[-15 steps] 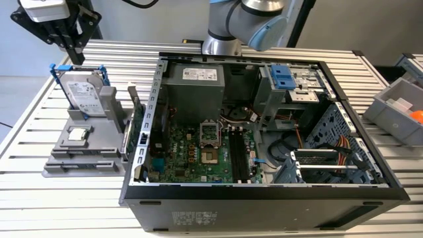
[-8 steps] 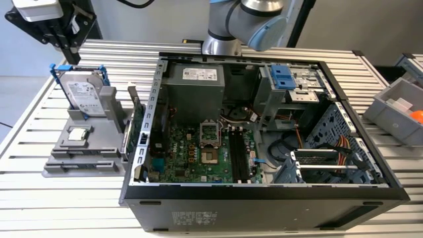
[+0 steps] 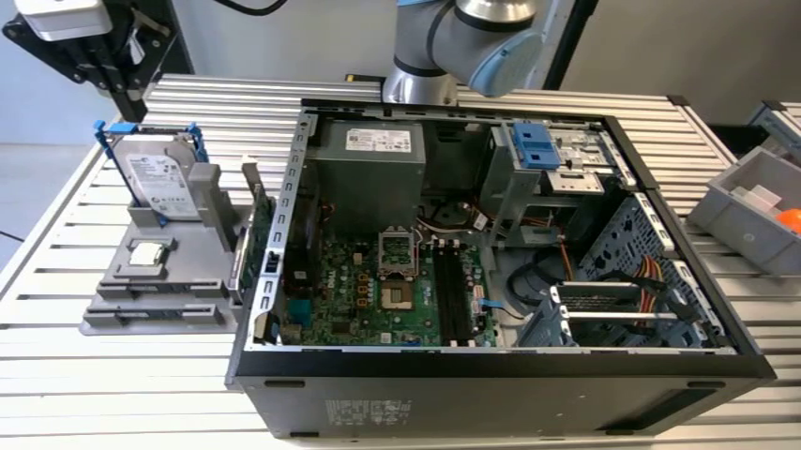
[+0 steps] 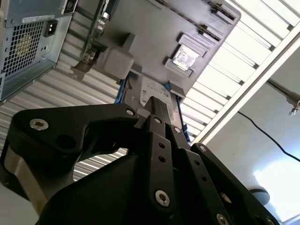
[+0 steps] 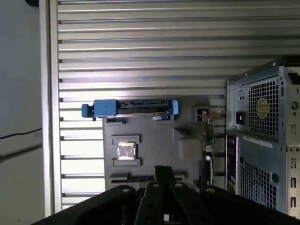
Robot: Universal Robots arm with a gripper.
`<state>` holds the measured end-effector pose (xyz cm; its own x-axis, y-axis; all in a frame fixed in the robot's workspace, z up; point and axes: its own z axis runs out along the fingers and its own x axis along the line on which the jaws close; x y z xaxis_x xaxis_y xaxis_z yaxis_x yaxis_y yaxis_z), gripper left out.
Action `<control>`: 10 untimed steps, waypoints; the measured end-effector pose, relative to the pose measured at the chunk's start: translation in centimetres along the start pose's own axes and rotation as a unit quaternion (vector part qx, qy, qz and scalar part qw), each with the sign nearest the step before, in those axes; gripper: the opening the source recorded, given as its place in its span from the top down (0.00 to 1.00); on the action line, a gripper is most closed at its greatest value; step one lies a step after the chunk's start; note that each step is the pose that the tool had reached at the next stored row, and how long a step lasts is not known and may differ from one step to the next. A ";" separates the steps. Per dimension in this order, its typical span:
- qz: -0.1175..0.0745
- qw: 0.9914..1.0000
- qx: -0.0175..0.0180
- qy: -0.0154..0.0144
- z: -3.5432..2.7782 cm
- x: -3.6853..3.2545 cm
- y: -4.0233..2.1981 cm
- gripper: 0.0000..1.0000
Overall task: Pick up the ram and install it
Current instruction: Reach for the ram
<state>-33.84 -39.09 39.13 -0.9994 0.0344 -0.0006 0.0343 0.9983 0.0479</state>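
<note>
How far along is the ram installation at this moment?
Nothing looks done yet. The gripper hangs over the grey parts holder, beside the computer case, apart from the motherboard's memory slots. It does not hold the ram. The install in the slots is left.

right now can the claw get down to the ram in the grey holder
not straight down: the claw hangs over the hard drive in the grey holder; the ram is apart, at the holder's other end. its jaws look shut
</note>
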 end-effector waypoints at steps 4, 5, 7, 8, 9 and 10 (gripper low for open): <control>0.000 1.000 0.000 0.000 0.00 0.06 -0.29 1.00; 0.000 1.000 0.000 0.000 -0.01 0.08 -0.40 1.00; 0.000 1.000 0.000 0.000 0.00 0.11 -0.56 1.00; 0.000 1.000 0.000 0.000 0.01 0.13 -0.61 1.00; 0.000 1.000 0.000 0.000 0.01 0.15 -0.66 1.00; 0.000 1.000 0.000 0.000 0.01 0.17 -0.70 1.00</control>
<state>-34.04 -39.79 39.08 -0.9994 0.0344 -0.0006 0.0344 0.9983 0.0479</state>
